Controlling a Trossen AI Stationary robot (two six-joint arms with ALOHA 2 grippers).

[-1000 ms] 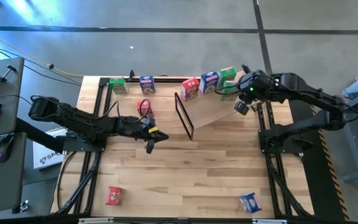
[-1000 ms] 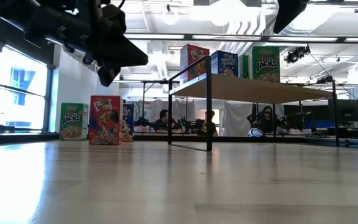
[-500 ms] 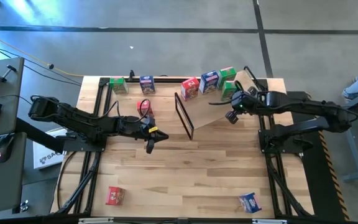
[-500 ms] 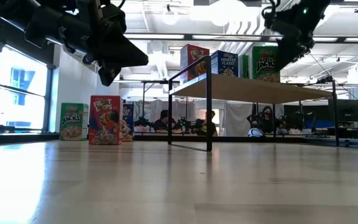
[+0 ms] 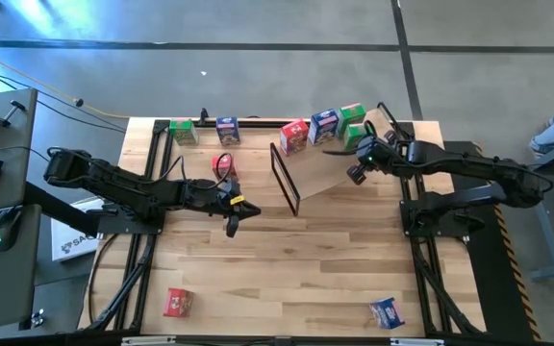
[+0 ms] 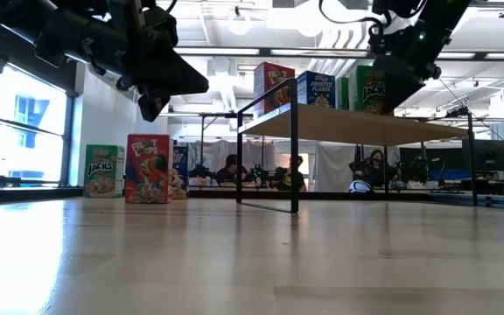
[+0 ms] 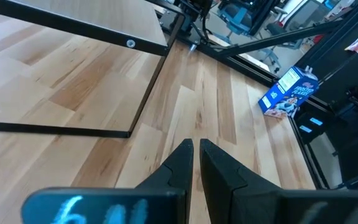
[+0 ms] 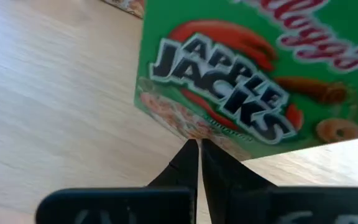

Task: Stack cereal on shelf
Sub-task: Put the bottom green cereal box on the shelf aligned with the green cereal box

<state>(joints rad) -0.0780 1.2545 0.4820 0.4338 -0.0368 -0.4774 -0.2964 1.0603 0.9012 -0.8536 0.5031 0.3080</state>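
The right tool (image 5: pixel 352 171) has swung in over the shelf (image 5: pixel 330 171), now clenched empty against the green cereal box (image 8: pixel 241 81), seemingly nudging it.

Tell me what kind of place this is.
Probably a robotics lab or open workshop: two arms mounted at a wooden table, exposed ceiling ducts and lights, and people seated at monitors behind the shelf.

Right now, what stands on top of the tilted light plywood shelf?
On the plywood shelf stand a red cereal box, a blue one and two green ones; the right gripper, shut, partly covers the nearer green box.
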